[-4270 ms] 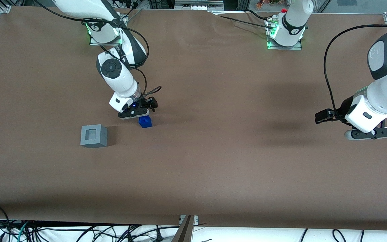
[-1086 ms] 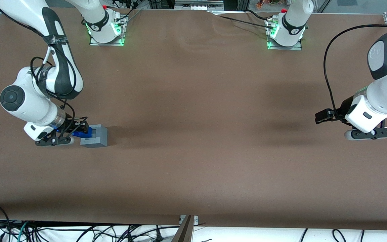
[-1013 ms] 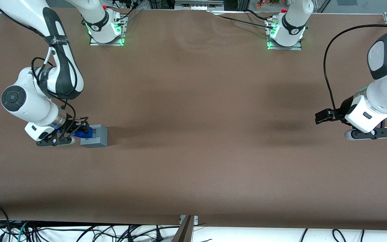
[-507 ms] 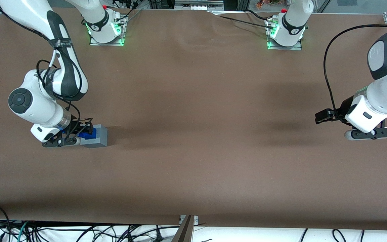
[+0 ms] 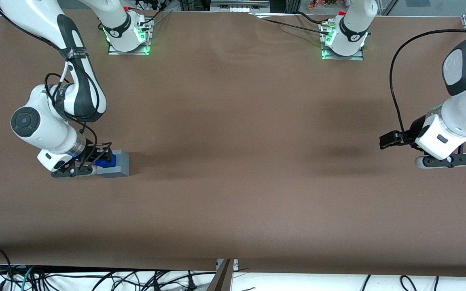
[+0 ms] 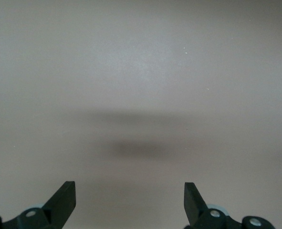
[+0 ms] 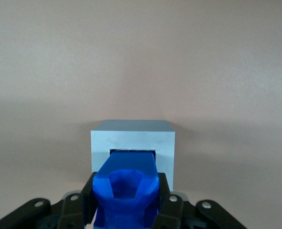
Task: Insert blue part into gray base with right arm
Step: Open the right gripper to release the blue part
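Gray base (image 5: 116, 163) sits on the brown table (image 5: 233, 169) toward the working arm's end, and everything here is placed w/ respect to it. Right arm (image 5: 51, 121) reaches down beside the base, its silver wrist collar just above and to the side of the block, black cables looping round the wrist. Gripper (image 5: 95, 161) is directly over the base's top, fingers clamped on the blue part (image 5: 105, 160), one finger pressed to each flank. In the wrist view the blue part (image 7: 126, 191) is held between the gripper (image 7: 126, 212) fingers (image 7: 165, 210) w/ its lower end at the square recess of the gray base (image 7: 132, 143); it lines up w/ the opening and looks partly entered, but how deep can't be told since the part itself hides the recess floor. Base's rim shows pale gray round the blue part on three sides. In the front view the gripper body and cables cover approx half the base's top. Table around the base is bare brown surface; arm mounts w/ green lights (image 5: 127, 38) stand farther from the front camera than the base, well apart from it
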### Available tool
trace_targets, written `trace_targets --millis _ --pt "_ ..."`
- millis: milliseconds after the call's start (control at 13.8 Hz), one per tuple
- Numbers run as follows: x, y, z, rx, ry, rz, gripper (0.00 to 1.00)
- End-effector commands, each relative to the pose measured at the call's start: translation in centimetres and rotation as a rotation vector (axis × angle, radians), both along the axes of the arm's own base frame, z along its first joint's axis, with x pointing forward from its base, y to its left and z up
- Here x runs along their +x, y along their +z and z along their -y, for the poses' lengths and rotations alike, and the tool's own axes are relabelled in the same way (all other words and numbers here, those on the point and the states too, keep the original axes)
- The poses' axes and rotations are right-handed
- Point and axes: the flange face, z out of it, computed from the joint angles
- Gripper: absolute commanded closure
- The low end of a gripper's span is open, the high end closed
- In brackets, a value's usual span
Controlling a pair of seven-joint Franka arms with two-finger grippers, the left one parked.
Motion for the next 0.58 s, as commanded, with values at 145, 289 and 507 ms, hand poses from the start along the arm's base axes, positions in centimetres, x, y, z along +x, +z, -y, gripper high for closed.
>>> trace_targets --millis 145,289,507 --pt "0.09 -0.73 0.13 0.01 -0.006 0.017 0.67" --pt "0.16 -0.69 0.01 0.01 -0.018 0.019 0.09" --pt "0.39 0.05 -0.16 0.013 -0.036 0.029 0.01"
